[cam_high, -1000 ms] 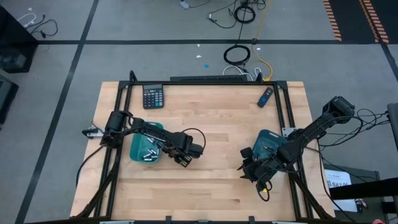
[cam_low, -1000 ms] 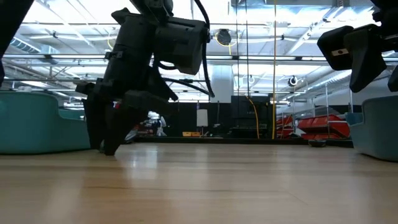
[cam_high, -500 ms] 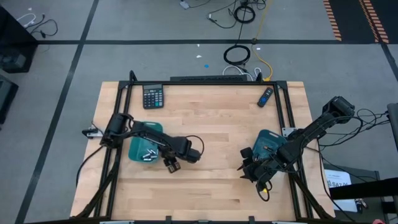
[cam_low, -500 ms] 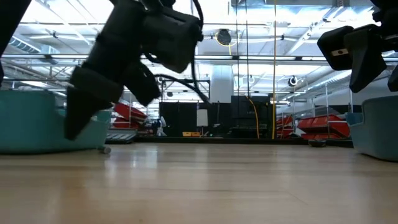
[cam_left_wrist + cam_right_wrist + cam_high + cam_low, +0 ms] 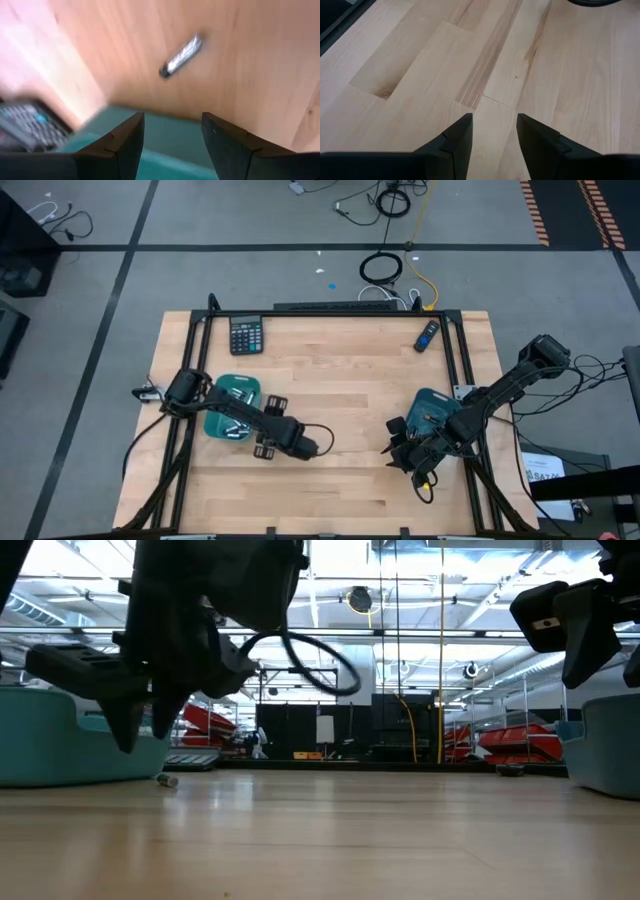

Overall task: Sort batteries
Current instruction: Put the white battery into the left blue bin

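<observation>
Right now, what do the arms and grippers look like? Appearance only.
Both arms are dark, near-black, jointed links with black cables looping alongside. The left gripper has two flat, angular, matte dark fingers; the right gripper matches. No markings are legible.

— How many trays sit on the worktop [image 5: 340, 390]?
— Two teal trays: the left tray [image 5: 222, 395] and the right tray [image 5: 432, 410].
— And batteries?
— One loose battery [image 5: 181, 55] lies on the wood beside the left tray; it also shows in the low view. Several more lie inside the left tray, too small and too covered by the arm to count.
— Arms?
— Two, so two end effectors: the left end effector [image 5: 264, 450] and the right end effector [image 5: 398, 462].
— Anything else?
— One black calculator [image 5: 246, 335] and one dark blue stick [image 5: 427, 335] at the far edge.
</observation>
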You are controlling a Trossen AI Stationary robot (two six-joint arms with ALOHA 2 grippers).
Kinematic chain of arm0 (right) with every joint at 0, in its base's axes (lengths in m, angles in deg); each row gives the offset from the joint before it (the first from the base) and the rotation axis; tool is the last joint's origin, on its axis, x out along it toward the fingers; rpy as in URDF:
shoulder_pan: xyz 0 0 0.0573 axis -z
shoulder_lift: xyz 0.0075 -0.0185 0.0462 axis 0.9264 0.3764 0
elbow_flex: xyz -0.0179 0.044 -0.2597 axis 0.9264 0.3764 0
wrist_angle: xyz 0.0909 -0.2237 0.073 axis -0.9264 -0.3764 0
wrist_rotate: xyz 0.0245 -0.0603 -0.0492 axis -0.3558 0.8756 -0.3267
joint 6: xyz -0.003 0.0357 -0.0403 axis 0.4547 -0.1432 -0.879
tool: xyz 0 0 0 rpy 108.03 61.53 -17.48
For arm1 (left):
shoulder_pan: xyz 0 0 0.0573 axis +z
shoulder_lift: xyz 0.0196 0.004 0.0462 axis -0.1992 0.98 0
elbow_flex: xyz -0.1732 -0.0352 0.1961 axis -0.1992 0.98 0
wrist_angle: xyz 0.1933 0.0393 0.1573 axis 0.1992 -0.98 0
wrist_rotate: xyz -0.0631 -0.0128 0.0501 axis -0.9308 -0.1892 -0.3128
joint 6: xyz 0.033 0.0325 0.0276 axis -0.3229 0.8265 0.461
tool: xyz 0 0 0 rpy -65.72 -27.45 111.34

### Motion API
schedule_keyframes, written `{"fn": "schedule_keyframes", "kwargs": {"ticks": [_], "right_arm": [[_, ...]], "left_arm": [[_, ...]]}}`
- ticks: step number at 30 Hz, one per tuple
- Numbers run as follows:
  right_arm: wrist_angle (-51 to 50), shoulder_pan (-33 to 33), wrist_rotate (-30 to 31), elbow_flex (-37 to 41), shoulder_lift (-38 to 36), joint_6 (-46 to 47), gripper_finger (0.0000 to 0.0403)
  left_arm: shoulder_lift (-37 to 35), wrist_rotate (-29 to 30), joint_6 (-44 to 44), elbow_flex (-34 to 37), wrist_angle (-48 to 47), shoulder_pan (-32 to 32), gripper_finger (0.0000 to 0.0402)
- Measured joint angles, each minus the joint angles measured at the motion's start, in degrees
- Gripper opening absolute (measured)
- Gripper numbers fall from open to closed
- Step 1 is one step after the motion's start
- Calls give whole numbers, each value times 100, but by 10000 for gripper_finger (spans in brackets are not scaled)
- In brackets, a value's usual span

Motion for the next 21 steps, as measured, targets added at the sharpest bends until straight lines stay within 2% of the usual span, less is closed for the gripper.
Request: {"fn": "schedule_keyframes", "kwargs": {"ticks": [9, 13, 21], "right_arm": [[9, 0, 0, 0, 0, 11, 145], [-13, 0, 0, 0, -1, 34, 145], [-55, 0, 0, 0, 1, 31, 145]], "left_arm": [[-7, 264, 1412, 26, 1065, 106, 207], [-9, 235, 1477, 99, 1049, 240, 207], [-11, -192, 1872, 414, 1299, 323, 207]]}}
